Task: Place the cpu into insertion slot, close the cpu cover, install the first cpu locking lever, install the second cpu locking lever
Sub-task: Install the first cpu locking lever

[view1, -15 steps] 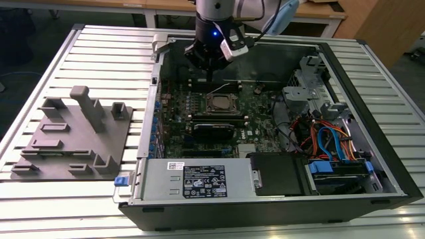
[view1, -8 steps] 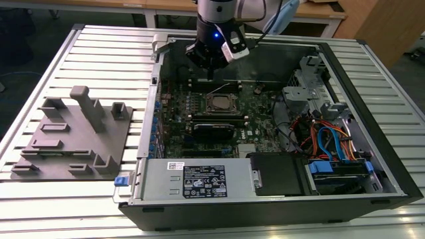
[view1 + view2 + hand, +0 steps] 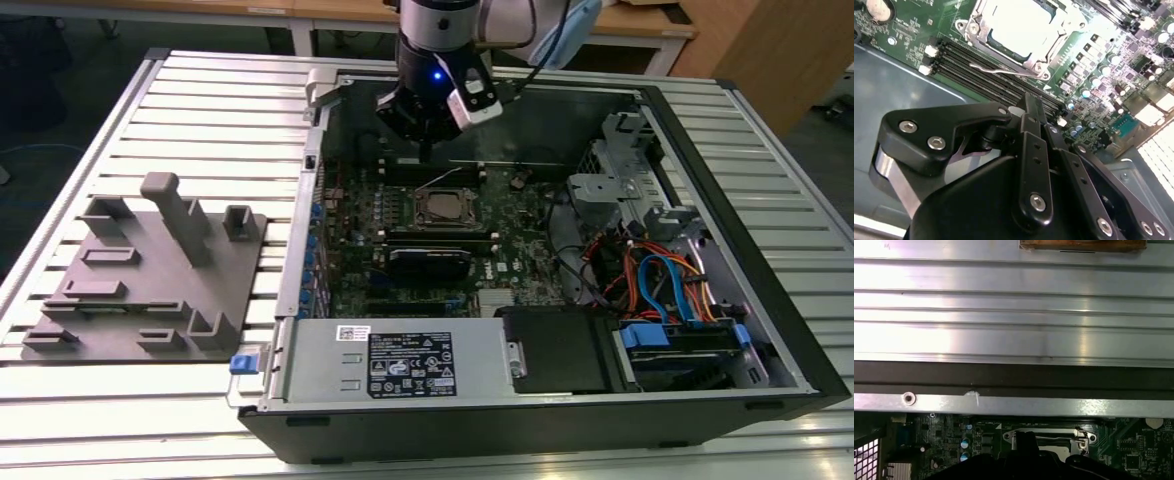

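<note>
1. My gripper [image 3: 426, 152]: jaws drawn together with nothing between them, hanging above the memory slots [image 3: 974, 65], near the slot [image 3: 965, 26]
2. Cpu [image 3: 445, 207]: seated in the slot, silvery top up, inside the open case [image 3: 747, 200]
3. Cover [image 3: 1038, 61]: lying flat, framing the cpu
4. Lever [image 3: 999, 70]: thin wire sticking out at an angle from the cover's edge, on the memory-slot side; free, not hooked
5. Grey fixture [image 3: 147, 270]: on the ribbed table [image 3: 200, 90], to the exterior view's left of the case
</note>
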You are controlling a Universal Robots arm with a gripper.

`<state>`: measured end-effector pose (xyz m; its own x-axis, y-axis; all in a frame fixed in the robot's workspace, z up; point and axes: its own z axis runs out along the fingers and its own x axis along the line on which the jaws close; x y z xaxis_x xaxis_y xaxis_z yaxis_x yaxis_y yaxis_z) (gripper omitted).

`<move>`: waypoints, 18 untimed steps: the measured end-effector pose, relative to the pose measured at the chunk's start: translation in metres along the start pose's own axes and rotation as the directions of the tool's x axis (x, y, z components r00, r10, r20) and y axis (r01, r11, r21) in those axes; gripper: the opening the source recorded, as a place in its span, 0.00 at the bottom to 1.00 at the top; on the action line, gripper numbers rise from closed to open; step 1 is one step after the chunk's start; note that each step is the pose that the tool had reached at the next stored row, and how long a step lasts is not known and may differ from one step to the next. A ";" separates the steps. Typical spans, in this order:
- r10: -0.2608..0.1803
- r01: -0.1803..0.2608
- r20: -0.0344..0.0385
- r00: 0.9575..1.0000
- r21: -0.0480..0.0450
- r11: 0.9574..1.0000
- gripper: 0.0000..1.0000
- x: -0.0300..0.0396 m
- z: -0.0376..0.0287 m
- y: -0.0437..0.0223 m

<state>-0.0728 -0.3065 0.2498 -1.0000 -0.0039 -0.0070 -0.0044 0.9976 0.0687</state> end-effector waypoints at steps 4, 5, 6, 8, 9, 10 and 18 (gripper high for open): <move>0.006 -0.006 0.001 1.000 0.000 1.000 0.10 -0.0038 0.0013 -0.0001; 0.006 -0.006 0.000 1.000 0.000 1.000 0.10 -0.0044 0.0016 -0.0001; 0.006 -0.006 0.000 1.000 0.000 1.000 0.10 -0.0051 0.0021 -0.0002; 0.007 -0.007 0.001 1.000 0.000 1.000 0.10 -0.0066 0.0032 -0.0003; 0.010 -0.010 0.001 1.000 0.000 1.000 0.10 -0.0072 0.0038 -0.0003; 0.016 -0.016 0.001 1.000 0.000 1.000 0.10 -0.0077 0.0044 -0.0004; 0.045 -0.045 0.003 0.999 0.000 0.999 0.10 -0.0118 0.0099 -0.0005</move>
<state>-0.0610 -0.3063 0.2401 -0.9991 0.0410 -0.0069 0.0405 0.9968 0.0685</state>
